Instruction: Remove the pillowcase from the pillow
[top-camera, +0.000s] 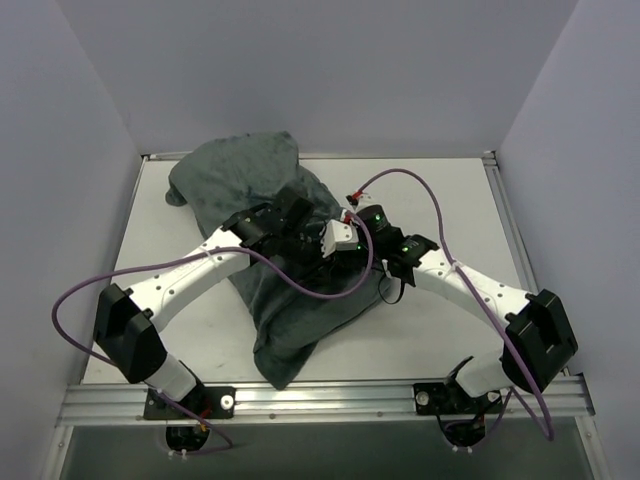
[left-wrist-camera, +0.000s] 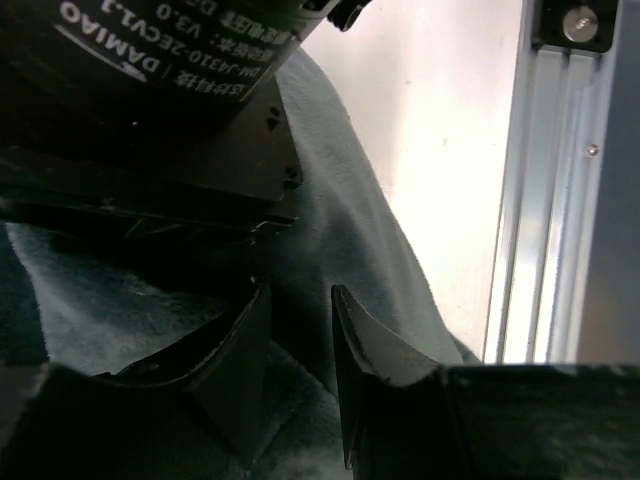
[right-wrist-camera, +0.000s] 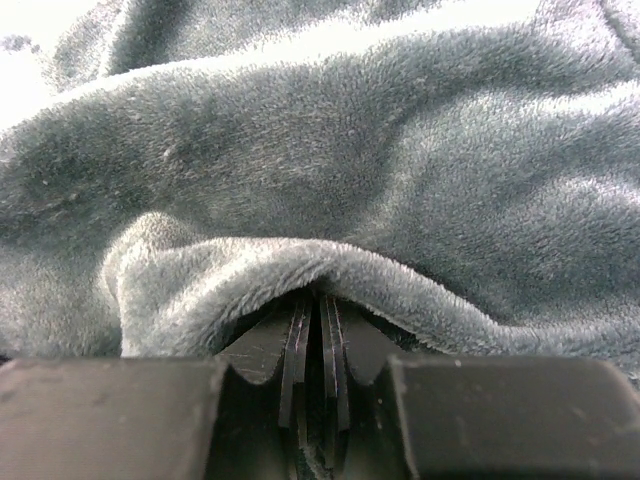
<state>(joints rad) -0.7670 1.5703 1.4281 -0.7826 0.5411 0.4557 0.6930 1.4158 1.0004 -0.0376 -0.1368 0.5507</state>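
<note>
The pillowcase (top-camera: 235, 175) lies grey face up on the tabletop (top-camera: 450, 200), running from 11 o'clock to 6 o'clock. Both arms meet over its centre. The left gripper (left-wrist-camera: 300, 292) stands narrowly open just above the fabric, with nothing clamped. The right gripper (right-wrist-camera: 312, 310) is closed to a thin slit, its tips buried under a pinched fold of the pillowcase.

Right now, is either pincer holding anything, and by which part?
Right pincer is shut on a rolled fold of the pillowcase. Left pincer is open over it, gripping nothing.
</note>
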